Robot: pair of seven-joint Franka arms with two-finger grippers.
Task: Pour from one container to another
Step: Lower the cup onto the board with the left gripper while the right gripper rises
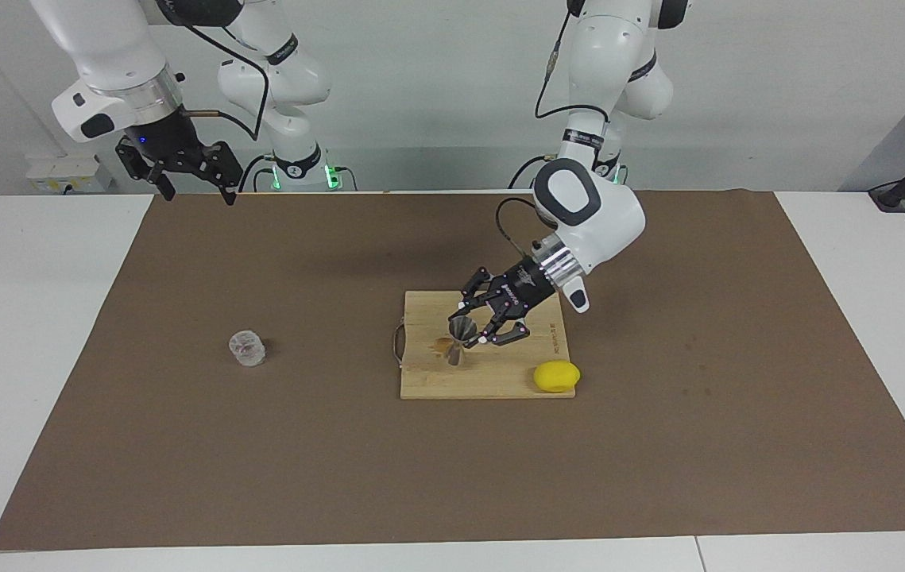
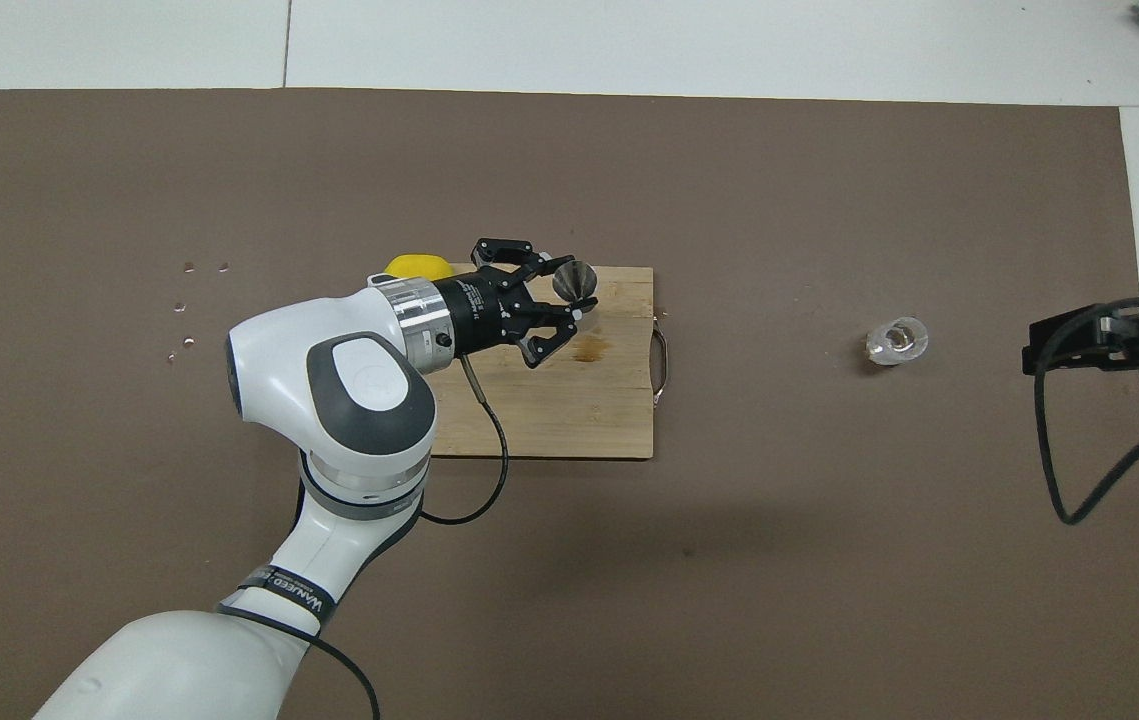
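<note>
Over the board: left hand clamped on the jigger. Cup on the mat toward the right arm's end. Right hand waits aloft, fingers spread.

Bare mat surrounds the glass cup; nothing stands beside it.

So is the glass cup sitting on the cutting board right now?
No, the glass cup stands on the brown mat, apart from the cutting board, toward the right arm's end of the table.
</note>
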